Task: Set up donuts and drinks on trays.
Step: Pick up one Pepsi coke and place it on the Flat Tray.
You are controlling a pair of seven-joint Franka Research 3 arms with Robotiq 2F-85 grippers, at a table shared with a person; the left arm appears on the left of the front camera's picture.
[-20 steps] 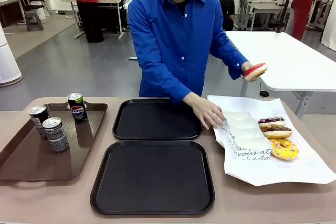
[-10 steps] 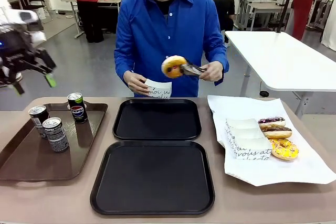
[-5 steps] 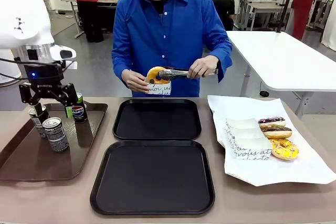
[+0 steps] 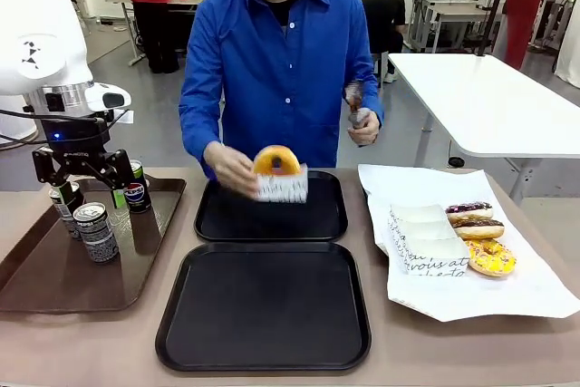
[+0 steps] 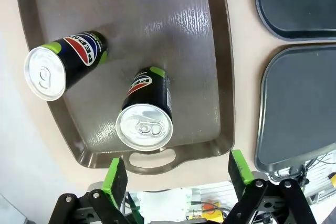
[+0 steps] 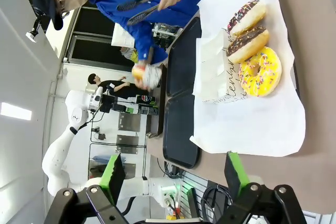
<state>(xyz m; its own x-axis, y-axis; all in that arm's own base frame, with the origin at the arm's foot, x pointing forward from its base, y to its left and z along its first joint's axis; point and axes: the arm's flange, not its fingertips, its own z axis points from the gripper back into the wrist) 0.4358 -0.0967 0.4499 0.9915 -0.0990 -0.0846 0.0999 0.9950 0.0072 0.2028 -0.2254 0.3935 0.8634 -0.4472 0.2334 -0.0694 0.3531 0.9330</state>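
Note:
My left gripper (image 4: 80, 186) hangs open just above three drinks (image 4: 95, 231) standing on the brown tray (image 4: 54, 287). In the left wrist view its green fingers (image 5: 115, 179) spread wide below the nearest can (image 5: 143, 114), with another can (image 5: 63, 64) beyond. A person's hand holds a golden donut (image 4: 277, 162) in a printed paper sleeve over the far black tray (image 4: 272, 219). The near black tray (image 4: 265, 305) is bare. Three donuts (image 4: 478, 227) lie on white paper at right. My right gripper (image 6: 173, 170) is open, off to the right of those donuts (image 6: 250, 43).
The person's other hand holds metal tongs (image 4: 355, 101) upright near the chest. Several paper sleeves (image 4: 421, 237) lie on the white paper (image 4: 507, 292) beside the donuts. The table's front edge runs just past the near tray.
My left arm swung in from the left and has settled over the cans. The person slid the donut into the sleeve, lowered it over the far tray and raised the tongs.

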